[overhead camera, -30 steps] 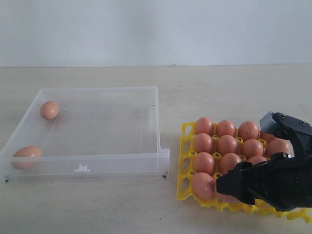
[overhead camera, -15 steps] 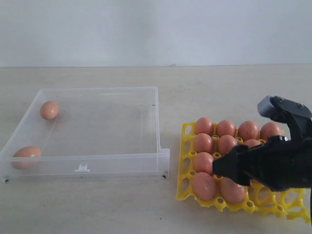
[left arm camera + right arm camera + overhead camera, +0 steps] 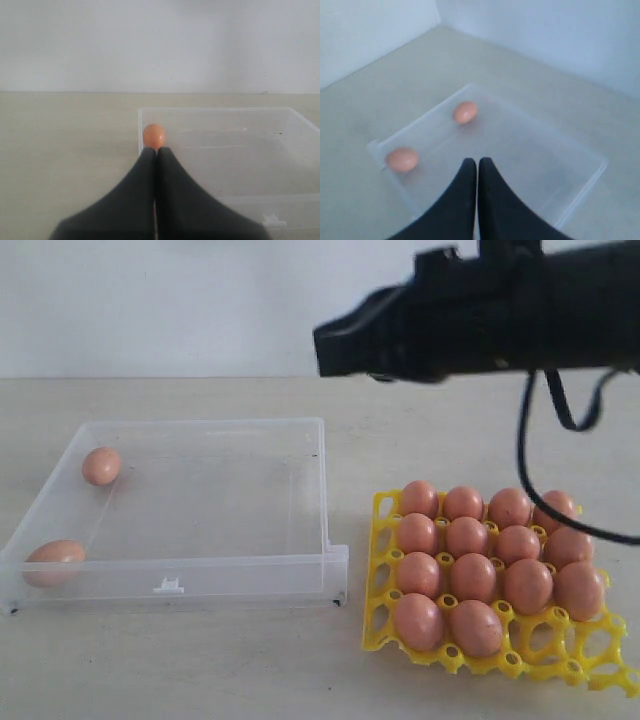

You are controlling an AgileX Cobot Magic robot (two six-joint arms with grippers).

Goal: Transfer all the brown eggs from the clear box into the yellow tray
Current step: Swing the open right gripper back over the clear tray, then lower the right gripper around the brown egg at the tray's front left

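Left gripper [image 3: 156, 149] and right gripper [image 3: 477, 161] are pinched closed, right arm [image 3: 500, 310] raised high.

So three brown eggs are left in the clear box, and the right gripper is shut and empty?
No, only two brown eggs are left in the clear box, as the exterior view shows; the right gripper is shut and empty.

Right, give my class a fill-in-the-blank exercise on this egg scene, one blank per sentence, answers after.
1. The box holds just ___ eggs.
2. The tray beside the box is coloured ___.
3. The right hand holds nothing and is ___.
Missing words: two; yellow; shut.
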